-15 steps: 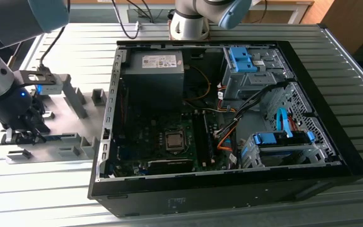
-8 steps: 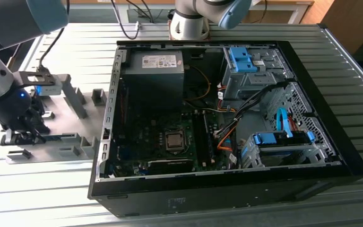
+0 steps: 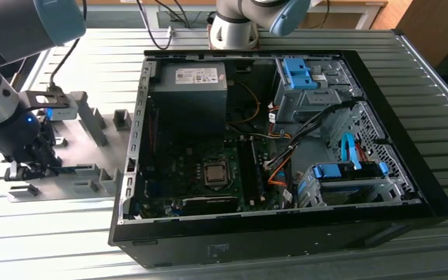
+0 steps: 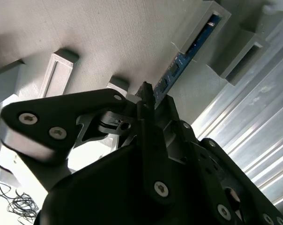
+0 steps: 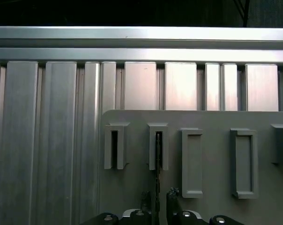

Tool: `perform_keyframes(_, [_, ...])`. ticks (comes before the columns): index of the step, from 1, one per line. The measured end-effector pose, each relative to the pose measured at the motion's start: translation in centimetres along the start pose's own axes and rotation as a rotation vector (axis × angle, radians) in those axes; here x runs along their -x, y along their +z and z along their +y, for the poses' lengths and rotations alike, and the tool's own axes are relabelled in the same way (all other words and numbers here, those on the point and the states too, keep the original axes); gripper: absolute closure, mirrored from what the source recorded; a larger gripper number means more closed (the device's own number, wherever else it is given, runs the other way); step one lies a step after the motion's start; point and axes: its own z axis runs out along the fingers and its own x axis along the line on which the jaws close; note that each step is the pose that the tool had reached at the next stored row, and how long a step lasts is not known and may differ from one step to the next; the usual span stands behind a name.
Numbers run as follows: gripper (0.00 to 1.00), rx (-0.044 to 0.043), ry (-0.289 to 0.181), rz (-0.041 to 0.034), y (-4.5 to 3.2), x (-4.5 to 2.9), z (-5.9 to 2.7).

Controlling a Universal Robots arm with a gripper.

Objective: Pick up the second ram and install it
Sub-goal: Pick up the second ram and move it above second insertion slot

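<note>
"Straddling the stick, I'd say. The gripper (image 5: 157, 202) is down at the gray plate (image 5: 216, 211), its fingers (image 5: 172, 196) a narrow way apart, 1 on each side of the second ram (image 5: 157, 159), with a sliver of gap showing either side in the first wrist view. Nothing looks clamped from where I stand."

"And the ram itself?"

"On edge, its far end seated in the slot of a holder block (image 5: 152, 150). In the second wrist view you can see its blue-green face and a row of dark chips running from the fingers to that block."

"What's around it?"

"A twin block (image 5: 107, 147) just beside it, and 2 wider blocks (image 5: 183, 161) on the other side, all on the same plate. The plate lies on a ribbed aluminium table (image 5: 62, 140)."

"And the computer?"

"In the exterior view the open computer case (image 3: 286, 236) lies flat on that table, to the exterior view's right of the plate, well apart from the gripper, its motherboard (image 3: 181, 169) facing up with the processor socket (image 3: 214, 173) near the middle."
</note>
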Motion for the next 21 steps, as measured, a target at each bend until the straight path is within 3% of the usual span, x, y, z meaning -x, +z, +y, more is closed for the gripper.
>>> perform_keyframes(2, [0.74, 0.0001, 0.0, 0.0, 0.02, 0.0, 0.0])
perform_keyframes(3, [0.81, 0.0, 0.0, 0.0, 0.03, 0.0, 0.0])
perform_keyframes(8, [0.86, 0.0, 0.0, 0.0, 0.05, 0.0, 0.0])
perform_keyframes(21, [0.86, -0.0002, 0.0, -0.0002, -0.01, 0.0, 0.0])
